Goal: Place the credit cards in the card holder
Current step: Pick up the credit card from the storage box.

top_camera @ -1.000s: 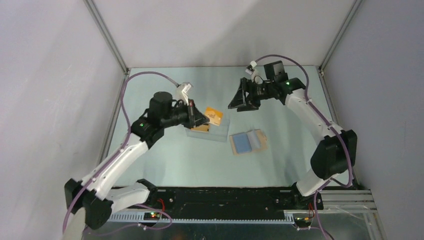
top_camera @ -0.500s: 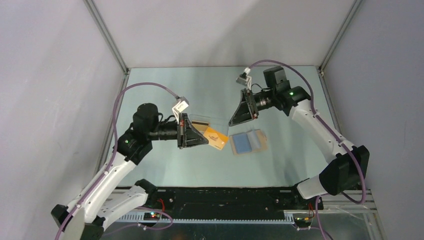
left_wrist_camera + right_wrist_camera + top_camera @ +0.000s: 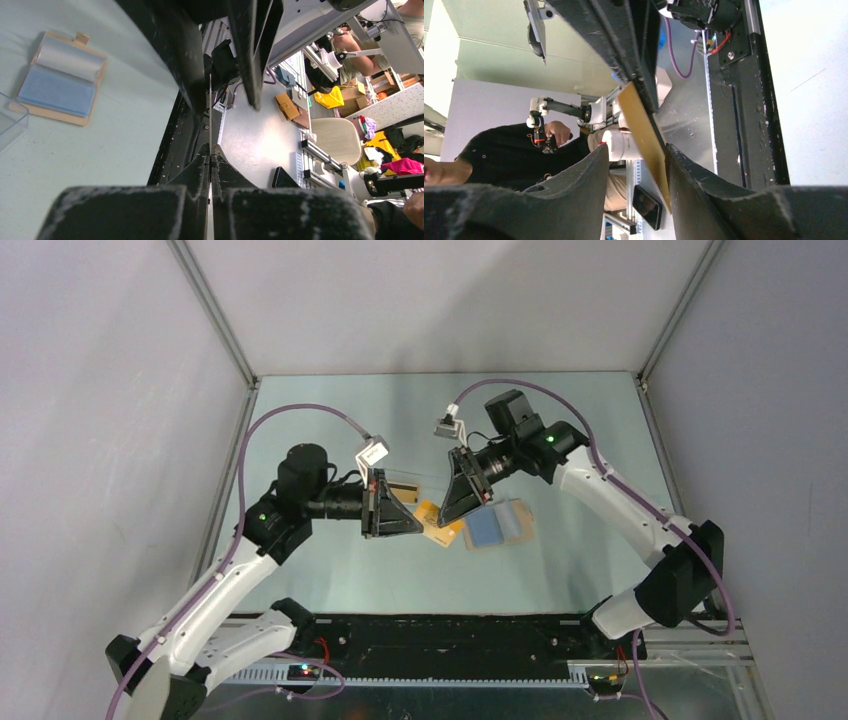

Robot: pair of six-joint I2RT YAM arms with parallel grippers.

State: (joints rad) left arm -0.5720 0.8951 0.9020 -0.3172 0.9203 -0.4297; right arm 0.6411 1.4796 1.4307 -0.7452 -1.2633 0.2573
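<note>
Pale green worktop (image 3: 420, 575), grey walls on three sides, arm bases at the near edge; left gripper (image 3: 210, 150) clamped flat on one credit card (image 3: 436, 528), held in the air over the middle of the worktop and seen edge-on from the left wrist; right gripper (image 3: 638, 150) straddles the card's free end, jaws apart, one finger at the card's face and a gap showing on the other side, so no grip there yet; card holder (image 3: 497, 525) lies open, blue pockets up, just right of the card toward the right edge; second card (image 3: 403, 485) sits behind the left gripper in the clear box (image 3: 9, 125). Judgement: card is light, thin, stiff and slick; pinch the flat faces near one end, leaving the far end free to enter a pocket; holder looks soft and unrestrained, likely to slide when pushed.
</note>
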